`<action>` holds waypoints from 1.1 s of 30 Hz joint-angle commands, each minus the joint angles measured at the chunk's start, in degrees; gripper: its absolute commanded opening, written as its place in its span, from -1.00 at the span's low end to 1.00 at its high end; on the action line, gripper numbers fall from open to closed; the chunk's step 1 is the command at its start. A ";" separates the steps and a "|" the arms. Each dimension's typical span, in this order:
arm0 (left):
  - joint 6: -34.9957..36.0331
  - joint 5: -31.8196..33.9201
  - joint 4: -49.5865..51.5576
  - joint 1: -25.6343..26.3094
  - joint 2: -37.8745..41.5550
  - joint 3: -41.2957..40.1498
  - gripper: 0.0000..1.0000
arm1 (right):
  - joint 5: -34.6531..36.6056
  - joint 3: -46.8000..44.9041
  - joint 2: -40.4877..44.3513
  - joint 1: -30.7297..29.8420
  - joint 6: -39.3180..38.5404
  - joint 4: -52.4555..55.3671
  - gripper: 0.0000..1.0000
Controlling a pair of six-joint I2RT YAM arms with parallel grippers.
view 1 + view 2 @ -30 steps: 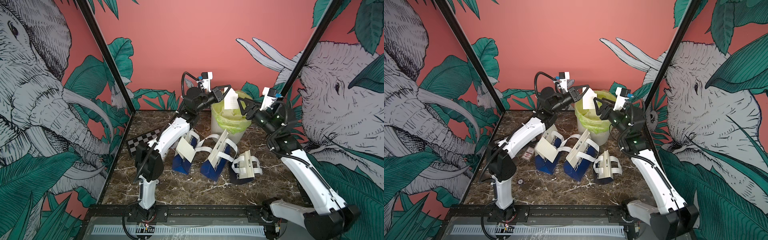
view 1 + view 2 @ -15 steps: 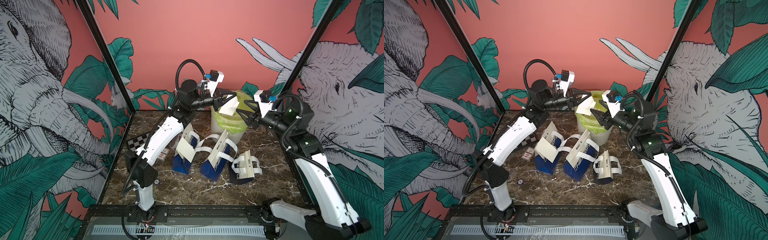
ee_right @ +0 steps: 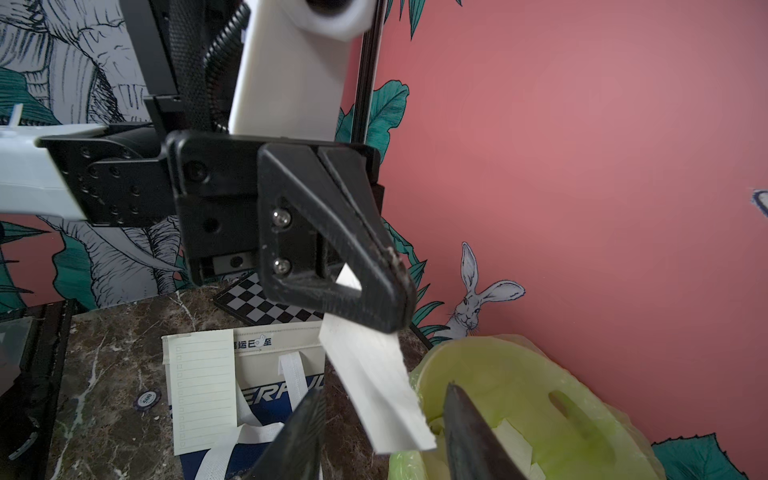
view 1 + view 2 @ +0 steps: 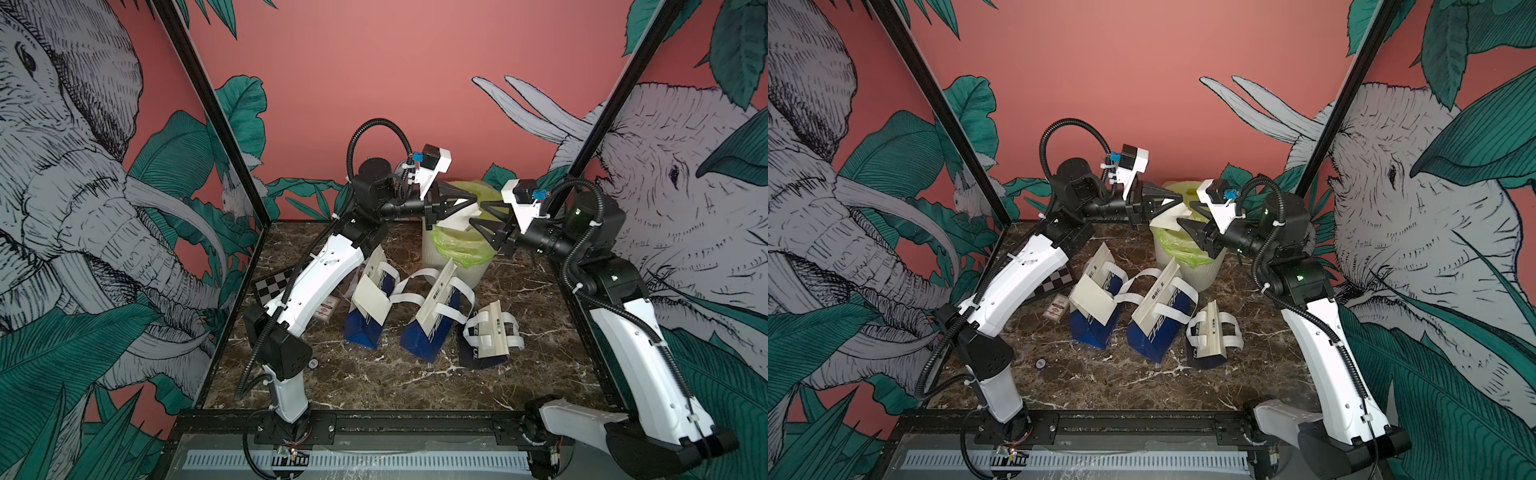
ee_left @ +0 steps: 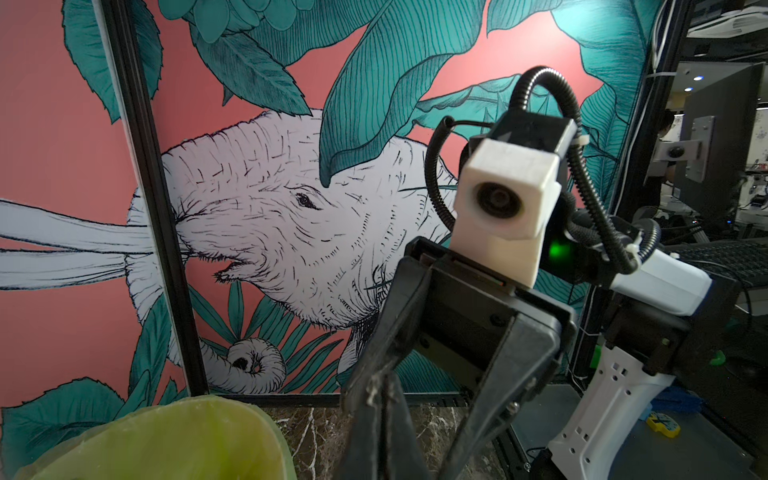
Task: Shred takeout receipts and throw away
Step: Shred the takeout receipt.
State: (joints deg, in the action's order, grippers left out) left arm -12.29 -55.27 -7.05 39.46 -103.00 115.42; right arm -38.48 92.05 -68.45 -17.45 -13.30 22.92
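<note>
Where the dark marble tabletop (image 4: 374, 382) runs back to the pink wall, both hands meet high over its far end. The bin (image 4: 434, 255), a pale ribbed tub with a green liner, stands directly beneath them. Lower than the hands and nearer the arm bases, three blue bags (image 4: 365, 332) with white strap handles sit in a loose row on the tabletop. The left hand (image 4: 469, 200) reaches across from its side with its jaws pressed together on the strip (image 3: 374, 382). This is a narrow piece of white paper, pinched at its upper end and hanging slantwise from the tips toward the bin's mouth. The right hand (image 4: 478, 214) faces the left hand almost tip to tip, its jaws parted to a middling gap. In the right wrist view its fingertips (image 3: 303, 428) stand to either side of the strip's lower end, and I cannot tell whether they touch the paper. White scraps (image 3: 515, 440) lie in the liner just below the right hand. One lined receipt (image 3: 203, 390) lies flat against the front of the bag on the left hand's side, well below that hand. Under the left arm, a checkerboard (image 4: 272, 286) rests on the tabletop beside that bag. A small red-and-white card (image 4: 326, 311) lies between the checkerboard and the bag. A round chip (image 4: 313, 364) sits farther from the hands, close to the left arm's base.
</note>
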 commanded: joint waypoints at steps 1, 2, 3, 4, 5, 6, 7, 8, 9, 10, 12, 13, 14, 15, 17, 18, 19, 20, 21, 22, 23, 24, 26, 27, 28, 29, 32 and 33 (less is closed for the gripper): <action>1.69 -1.88 0.34 0.26 2.85 0.38 -1.00 | -2.68 1.38 -0.47 0.23 -0.85 -0.25 -0.15; 1.77 -1.74 0.53 0.31 2.74 0.49 -1.00 | -3.37 1.39 -0.61 0.23 -0.36 -0.61 -0.21; 1.58 -2.01 0.46 0.31 2.68 0.51 -1.00 | -4.19 1.45 -0.69 0.20 -0.24 -0.74 -0.29; 1.36 -1.71 0.36 0.28 2.61 0.51 -1.00 | -4.64 1.54 -0.78 0.20 -0.16 -0.85 -0.39; 1.16 -1.25 0.29 0.27 2.63 0.42 -1.00 | -4.75 1.61 -0.86 0.16 0.15 -0.98 -0.48; 1.13 -1.00 0.20 0.35 2.56 0.51 -1.00 | -4.99 1.68 -0.90 0.16 0.13 -0.93 -0.53; 1.08 -0.98 0.20 0.33 2.52 0.60 -1.00 | -5.22 1.66 -1.07 0.14 0.14 -0.94 -0.55; 1.20 -0.89 0.36 0.34 2.50 0.67 -1.00 | -5.29 1.77 -1.15 0.14 0.12 -1.08 -0.60; 1.42 -0.84 0.76 0.27 2.39 0.81 -1.00 | -5.24 1.81 -1.23 0.14 0.15 -1.12 -0.66; 1.76 -0.81 1.22 0.31 2.40 1.03 -1.00 | -5.28 2.02 -1.38 0.14 0.26 -1.14 -0.72; 2.88 -0.28 2.98 0.27 2.25 1.58 -1.00 | -5.20 2.25 -1.59 0.13 0.38 -1.21 -0.82; 3.44 0.21 3.81 0.27 2.20 1.79 -1.00 | -5.28 2.26 -1.69 0.14 0.24 -1.31 -0.92; 3.80 0.75 4.59 0.31 2.11 2.00 -1.00 | -4.96 2.31 -1.67 0.14 0.21 -1.47 -1.00; 4.17 1.24 5.11 0.30 2.04 2.24 -1.00 | -4.70 2.33 -1.73 0.07 0.14 -1.55 -1.00; 4.31 4.15 6.98 0.26 1.79 2.91 -1.00 | -2.47 1.89 -1.44 -0.15 -0.49 -1.64 -1.00; 4.07 6.26 8.50 1.95 1.54 3.81 -1.00 | -0.88 1.37 -1.01 -0.36 -1.48 -1.65 -1.00; 3.72 8.56 10.15 2.07 0.97 5.06 -1.00 | 1.21 0.88 -0.63 -0.80 -2.86 -1.65 -1.00; 2.82 11.66 12.18 2.19 0.34 6.56 -1.00 | 3.93 0.39 -0.32 -1.44 -4.45 -1.37 -1.00; 2.11 13.81 14.29 2.36 -0.40 8.03 -1.00 | 6.27 0.04 -0.12 -2.07 -6.39 -1.02 -1.00; 1.09 16.36 16.53 2.46 -1.43 9.87 -1.00 | 9.92 -0.50 0.19 -3.06 -8.88 -0.75 -1.00; -0.16 19.80 19.74 2.43 -2.60 11.98 -1.00 | 13.45 -1.19 0.55 -4.09 -11.69 -0.67 -1.00; -1.25 23.95 22.29 2.45 -3.64 14.03 -1.00 | 16.17 -2.19 0.99 -4.99 -14.07 -0.97 -1.00; -2.62 31.34 28.98 2.46 -6.03 19.10 -1.00 | 20.91 -4.26 1.85 -6.82 -19.18 -1.37 -1.00; -3.30 33.89 30.88 2.46 -6.89 20.62 -1.00 | 22.26 -5.13 2.31 -7.47 -20.76 -1.43 -1.00; -3.81 35.71 32.18 2.37 -7.79 22.16 -1.00 | 22.81 -6.22 2.80 -8.18 -22.29 -1.71 -1.00; -4.44 37.30 32.91 2.37 -8.57 23.37 -1.00 | 22.83 -7.36 3.56 -8.94 -23.50 -2.36 -1.00; -6.51 39.87 33.14 2.11 -10.37 25.55 -1.00 | 21.83 -10.66 5.91 -10.31 -24.10 -5.16 -1.00; -6.87 40.93 33.10 2.03 -10.84 25.99 -1.00 | 21.49 -11.61 6.63 -10.58 -23.70 -6.07 -1.00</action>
State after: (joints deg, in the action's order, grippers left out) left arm -16.43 -21.61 23.18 42.00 -113.67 138.78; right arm -18.59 82.06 -64.12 -27.18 -33.28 20.36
